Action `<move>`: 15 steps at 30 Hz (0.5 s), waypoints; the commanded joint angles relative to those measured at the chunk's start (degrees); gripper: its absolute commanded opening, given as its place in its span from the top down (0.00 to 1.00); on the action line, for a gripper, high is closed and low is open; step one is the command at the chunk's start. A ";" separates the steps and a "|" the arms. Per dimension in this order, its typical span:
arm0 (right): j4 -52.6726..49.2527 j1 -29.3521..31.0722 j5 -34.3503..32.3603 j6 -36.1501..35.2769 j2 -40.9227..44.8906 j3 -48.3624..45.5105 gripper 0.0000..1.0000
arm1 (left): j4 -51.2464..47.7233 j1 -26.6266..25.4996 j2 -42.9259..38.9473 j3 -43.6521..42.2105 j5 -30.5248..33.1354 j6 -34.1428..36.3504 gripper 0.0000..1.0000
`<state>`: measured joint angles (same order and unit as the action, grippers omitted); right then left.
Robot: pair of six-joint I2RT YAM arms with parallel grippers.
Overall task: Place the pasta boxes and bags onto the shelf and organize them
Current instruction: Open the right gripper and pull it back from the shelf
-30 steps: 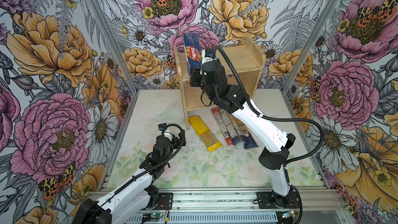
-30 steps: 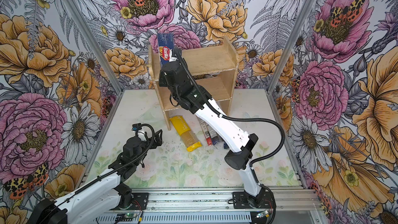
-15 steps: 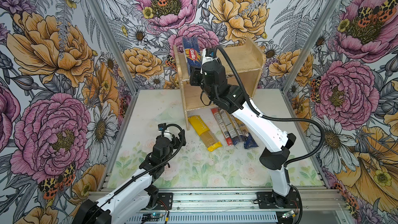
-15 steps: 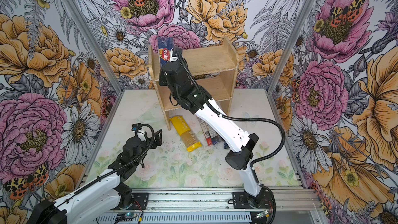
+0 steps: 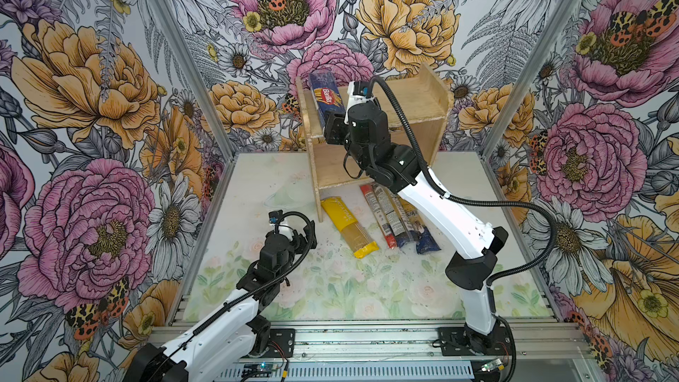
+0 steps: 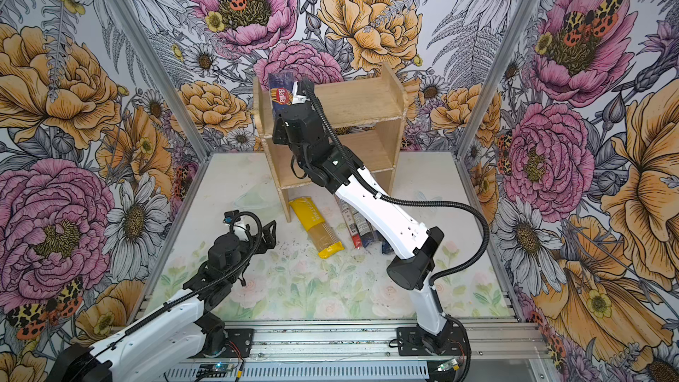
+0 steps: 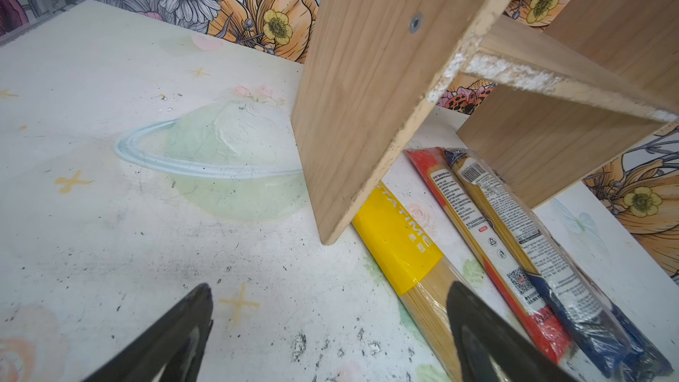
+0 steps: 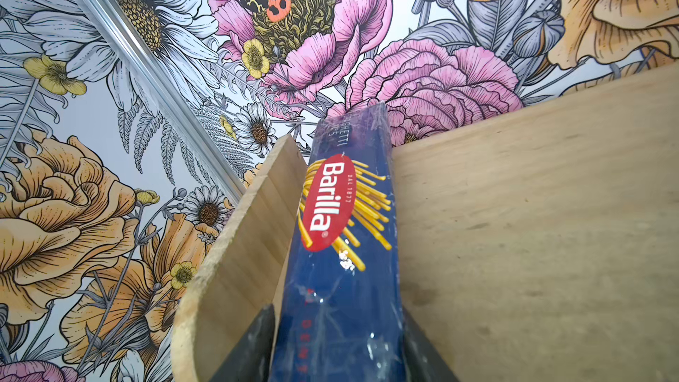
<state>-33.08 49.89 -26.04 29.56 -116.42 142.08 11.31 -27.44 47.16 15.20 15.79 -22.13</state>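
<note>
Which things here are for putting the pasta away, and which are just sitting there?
For the job:
- wooden shelf
- Barilla pack, up on the shelf's top board
- yellow pack, red-ended pack, white-label pack and blue-ended pack, lying in front of the shelf

Just there:
- flowered walls
- painted tabletop
- metal rail

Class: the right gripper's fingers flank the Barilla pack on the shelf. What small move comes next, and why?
Probably open the right gripper fully and back straight off: the Barilla pack lies on the shelf beside its side panel, so a sideways brush might shift it.
</note>
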 commanded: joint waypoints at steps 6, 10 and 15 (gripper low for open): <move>0.79 -0.66 4.68 -1.24 1.90 -0.69 0.33 | -1.11 0.45 -1.52 0.13 -0.57 0.50 0.01; 0.78 -0.90 5.66 -2.24 2.47 -0.71 0.23 | -1.46 0.48 -1.72 0.19 -0.50 0.57 0.01; 0.74 -1.33 6.81 -4.17 4.53 -1.82 0.16 | -1.82 0.61 -1.89 0.49 -0.36 0.77 0.01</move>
<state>-32.71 49.04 -20.91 27.38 -115.63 141.05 10.28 -27.44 46.04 15.20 15.79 -22.13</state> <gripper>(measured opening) 0.836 0.987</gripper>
